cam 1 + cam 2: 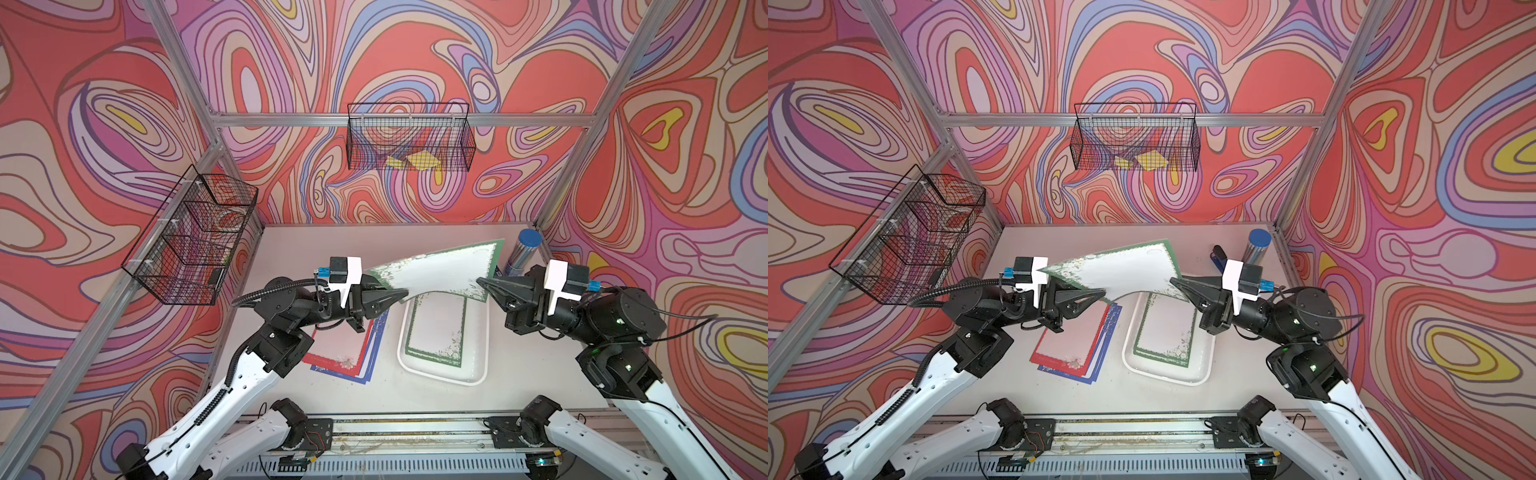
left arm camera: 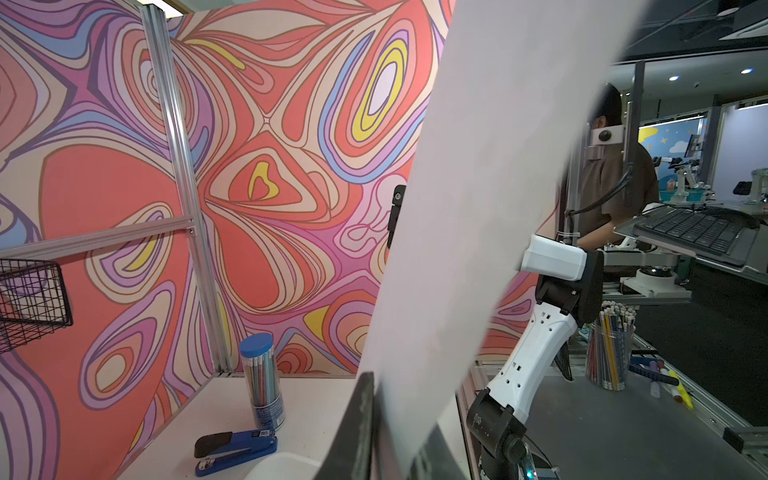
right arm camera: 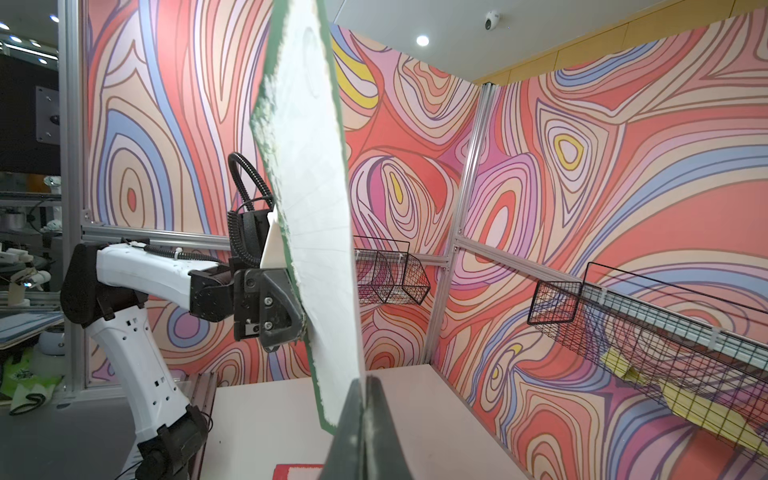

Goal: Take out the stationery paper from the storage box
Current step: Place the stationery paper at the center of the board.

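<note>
Left gripper point(image 1: 403, 294) is closing on, and right gripper point(image 1: 481, 282) is pinching, a green-bordered sheet point(image 1: 440, 270) above the storage box point(image 1: 401, 351) (a second sheet point(image 1: 436, 328) lying inside), a handover likely needing the right's release.

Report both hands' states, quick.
Left hand: closing on the green-bordered stationery sheet.
Right hand: closed on the same sheet, opposite end.

1. Both top views are bright and even; soft shadows lie on the desk point(image 1: 415, 399).
2. Their edges bow the frame posts point(image 1: 184, 58) (wide lens).
3. The left wrist view shows the stationery paper point(image 2: 478, 208) blurred; a ceiling lamp point(image 3: 422, 40) glares in the right one.
</note>
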Controlling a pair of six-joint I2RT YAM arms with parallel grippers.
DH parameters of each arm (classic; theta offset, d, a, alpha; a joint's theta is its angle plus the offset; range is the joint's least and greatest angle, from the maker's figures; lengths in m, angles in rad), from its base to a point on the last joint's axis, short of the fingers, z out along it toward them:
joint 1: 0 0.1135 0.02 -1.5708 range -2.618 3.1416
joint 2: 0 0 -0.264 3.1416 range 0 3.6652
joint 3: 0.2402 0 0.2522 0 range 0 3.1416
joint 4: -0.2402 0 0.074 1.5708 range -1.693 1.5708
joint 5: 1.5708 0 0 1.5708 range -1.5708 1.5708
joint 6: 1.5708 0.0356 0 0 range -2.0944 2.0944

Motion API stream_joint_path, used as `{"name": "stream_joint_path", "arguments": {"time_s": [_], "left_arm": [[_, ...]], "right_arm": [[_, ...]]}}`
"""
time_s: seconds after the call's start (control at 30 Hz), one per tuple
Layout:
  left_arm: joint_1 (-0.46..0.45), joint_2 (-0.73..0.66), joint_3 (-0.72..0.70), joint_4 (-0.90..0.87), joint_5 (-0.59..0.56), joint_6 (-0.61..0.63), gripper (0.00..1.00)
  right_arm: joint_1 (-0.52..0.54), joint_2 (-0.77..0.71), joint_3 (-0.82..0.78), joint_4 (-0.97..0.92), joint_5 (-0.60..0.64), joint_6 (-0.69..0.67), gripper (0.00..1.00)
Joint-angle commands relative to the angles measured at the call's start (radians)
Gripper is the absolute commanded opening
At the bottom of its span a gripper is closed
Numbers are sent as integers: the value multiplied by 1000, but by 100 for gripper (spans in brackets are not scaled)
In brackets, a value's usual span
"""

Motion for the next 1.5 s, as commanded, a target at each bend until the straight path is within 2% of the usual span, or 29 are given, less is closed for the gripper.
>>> {"name": "stream_joint_path", "arguments": {"time_s": [0.0,0.23,0.3,0.37,0.57,0.63,0.73,0.8,0.87,1.07,1.2,1.47], "left_arm": [[5,-2,18,110,30,-46,10],[6,11,35,100,44,-64,7],[6,7,36,81,43,-51,1],[6,-1,36,49,23,-28,0],[7,-29,86,-185,-76,80,0],[8,-37,117,-305,-125,118,0],[12,-46,164,-481,-204,161,0],[14,-51,192,-592,-258,185,0],[14,-50,229,-717,-314,206,0],[43,0,371,-1102,-479,235,0],[97,59,428,-1306,-561,213,0],[155,212,430,-1508,-606,226,0]], "right_arm": [[4,17,-25,60,-25,88,0],[5,63,-48,110,-75,164,0],[4,64,-53,119,-77,168,0],[5,60,-56,115,-64,163,0],[5,62,-46,74,10,140,0],[5,67,-40,56,83,135,16],[5,76,-38,41,176,117,45],[5,83,-38,34,230,108,59],[3,93,-35,24,279,96,64],[4,138,-12,-35,399,68,65],[5,146,-16,-35,421,61,65],[5,152,-6,-50,400,64,65]]}}
